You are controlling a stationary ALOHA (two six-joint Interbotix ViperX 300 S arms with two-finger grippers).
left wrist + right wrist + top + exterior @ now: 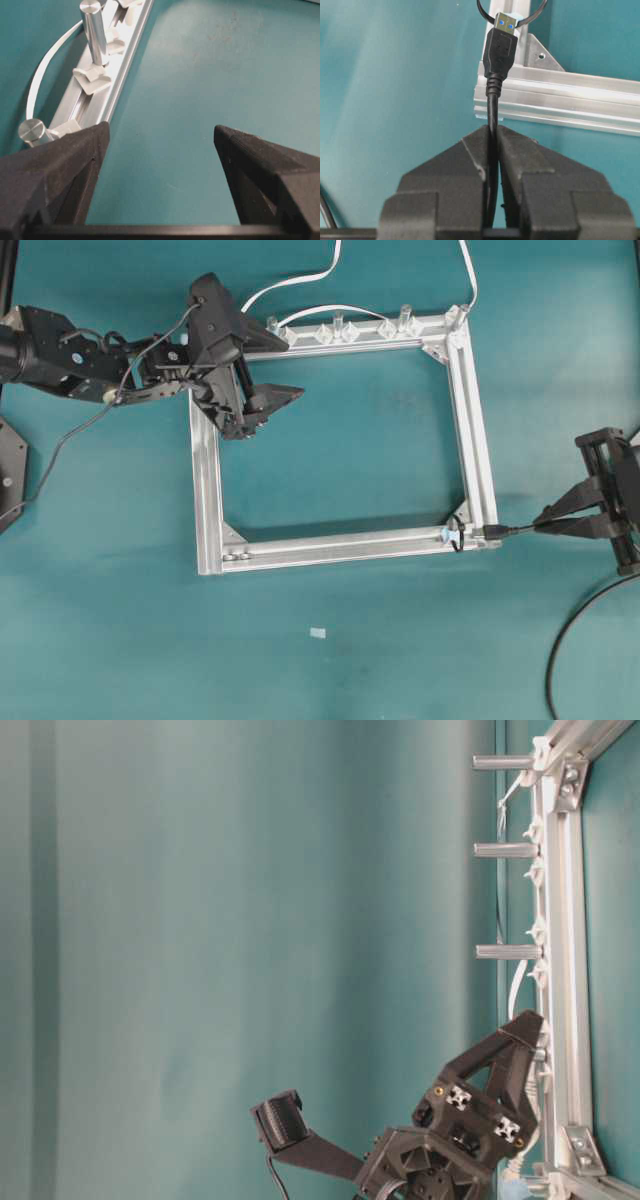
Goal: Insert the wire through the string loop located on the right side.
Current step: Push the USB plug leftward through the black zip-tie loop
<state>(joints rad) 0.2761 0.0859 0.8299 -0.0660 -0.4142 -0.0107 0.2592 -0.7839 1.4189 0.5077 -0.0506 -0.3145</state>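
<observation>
Wire (pixel 492 115): plug tip straight ahead of the right gripper (pixel 492 150), at the mouth of the string loop (pixel 485 14) on the frame (pixel 560 95) corner. Jaws clenched on the cable just behind the plug. Judged light and limp; a short grip near the plug keeps it aimed. Left gripper (pixel 160 145) released, holding nothing, well away.
</observation>
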